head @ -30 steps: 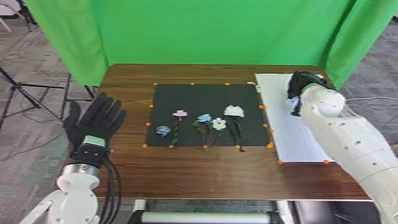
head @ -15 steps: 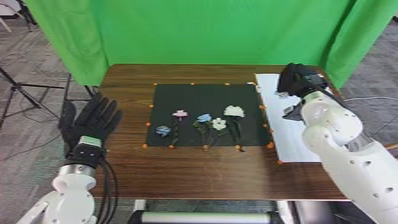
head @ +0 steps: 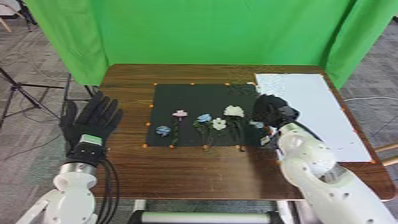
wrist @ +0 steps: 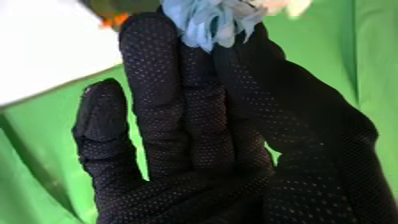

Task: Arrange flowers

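Right hand (head: 274, 110): you're moving it from white sheet (head: 311, 100) to 3 o'clock edge of black mat (head: 195, 97).
Blue flower (wrist: 202, 21): you're pinching it there.
Left hand (head: 88, 122): you're resting it at 9 o'clock, fingers straight.

Below the black-fabric-gloved left hand (head: 87, 128) come a pale green rectangular label (head: 92, 139), a silvery cylindrical wrist collar (head: 78, 168), slim black cables (head: 109, 182) and a rounded white arm (head: 71, 192).
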Tool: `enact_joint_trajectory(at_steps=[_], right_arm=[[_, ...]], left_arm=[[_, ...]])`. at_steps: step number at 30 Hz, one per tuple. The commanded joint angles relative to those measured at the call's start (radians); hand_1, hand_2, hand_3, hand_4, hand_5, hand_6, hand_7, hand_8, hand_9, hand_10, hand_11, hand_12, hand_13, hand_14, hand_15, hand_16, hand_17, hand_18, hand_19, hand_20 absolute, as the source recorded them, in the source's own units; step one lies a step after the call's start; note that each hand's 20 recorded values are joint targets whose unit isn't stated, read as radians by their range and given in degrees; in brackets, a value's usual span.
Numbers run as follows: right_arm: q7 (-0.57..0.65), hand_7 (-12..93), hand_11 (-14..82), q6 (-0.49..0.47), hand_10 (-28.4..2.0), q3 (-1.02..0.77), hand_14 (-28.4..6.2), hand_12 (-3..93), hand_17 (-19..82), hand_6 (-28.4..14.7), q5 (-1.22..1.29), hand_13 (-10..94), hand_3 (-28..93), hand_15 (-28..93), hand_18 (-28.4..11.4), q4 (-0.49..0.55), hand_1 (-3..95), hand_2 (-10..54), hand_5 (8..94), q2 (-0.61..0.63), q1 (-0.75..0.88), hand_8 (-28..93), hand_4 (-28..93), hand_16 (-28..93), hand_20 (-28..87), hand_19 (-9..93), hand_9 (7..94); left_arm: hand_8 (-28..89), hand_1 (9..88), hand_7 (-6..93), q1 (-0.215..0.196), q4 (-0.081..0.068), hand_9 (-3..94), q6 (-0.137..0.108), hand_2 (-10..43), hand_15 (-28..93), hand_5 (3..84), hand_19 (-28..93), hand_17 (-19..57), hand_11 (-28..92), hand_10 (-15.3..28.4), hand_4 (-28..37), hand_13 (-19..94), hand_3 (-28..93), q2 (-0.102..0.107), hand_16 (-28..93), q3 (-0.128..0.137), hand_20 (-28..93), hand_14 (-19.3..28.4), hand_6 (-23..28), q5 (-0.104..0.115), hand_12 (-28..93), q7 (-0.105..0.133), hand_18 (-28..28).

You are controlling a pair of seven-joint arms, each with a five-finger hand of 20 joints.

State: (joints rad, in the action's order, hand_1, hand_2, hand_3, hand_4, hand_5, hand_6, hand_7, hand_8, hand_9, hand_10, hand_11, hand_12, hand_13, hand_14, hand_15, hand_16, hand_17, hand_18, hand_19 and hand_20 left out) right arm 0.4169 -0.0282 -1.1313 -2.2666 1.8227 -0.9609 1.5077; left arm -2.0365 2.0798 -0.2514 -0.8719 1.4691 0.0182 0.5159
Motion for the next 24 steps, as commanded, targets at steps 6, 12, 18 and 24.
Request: enact_joint_trajectory(at_steps=[6,12,18,24], right_arm=[[0.018,29,10.1,-0.027,-9.6,-0.011,-7.7,37.8,33,-1.2,0.040,67,74,46,-21.0,0.046,52.8,-9.5,71.1,-0.021,0.034,0,-28,36,36,83,83.3],[0.013,23,18.5,-0.071,-11.3,-0.020,-10.3,30.1,33,-1.5,0.045,67,77,51,-21.5,0.071,46.1,-9.5,68.4,-0.026,0.041,-2,-28,28,36,84,79.0],[0.007,21,24.5,-0.059,-12.8,-0.016,-11.0,21.5,33,-1.2,0.040,66,79,53,-21.8,0.078,39.3,-9.5,66.5,-0.029,0.037,-13,-28,24,37,84,75.8],[0.016,20,23.5,-0.047,-13.1,-0.021,-11.3,20.0,32,-2.0,0.035,66,78,54,-22.2,0.091,36.9,-9.5,65.0,-0.029,0.049,-13,-28,24,37,85,74.0]], left_arm=[[-10,24.9,18.2,-0.020,-0.002,34.6,-0.014,15.9,45,40.5,38,-4.8,27,14.1,-28.3,25,72,-0.015,-10,0.015,10,14.4,7.8,0.000,10,-0.017,13.7],[-10,25.0,18.1,-0.014,-0.002,34.5,-0.015,15.9,44,40.6,38,-4.8,27,14.1,-28.3,25,72,-0.014,-10,0.013,10,14.3,7.9,0.000,10,-0.016,13.7],[-10,24.9,18.0,-0.015,-0.001,34.5,-0.018,15.9,44,40.6,38,-4.8,27,14.0,-28.3,25,72,-0.007,-10,0.010,10,14.3,7.8,0.006,10,-0.005,13.6],[-10,24.9,17.9,-0.015,0.001,34.4,-0.019,16.0,43,40.6,37,-4.7,26,14.0,-28.3,25,72,-0.006,-9,0.012,10,14.3,7.8,0.003,10,-0.013,13.6]])
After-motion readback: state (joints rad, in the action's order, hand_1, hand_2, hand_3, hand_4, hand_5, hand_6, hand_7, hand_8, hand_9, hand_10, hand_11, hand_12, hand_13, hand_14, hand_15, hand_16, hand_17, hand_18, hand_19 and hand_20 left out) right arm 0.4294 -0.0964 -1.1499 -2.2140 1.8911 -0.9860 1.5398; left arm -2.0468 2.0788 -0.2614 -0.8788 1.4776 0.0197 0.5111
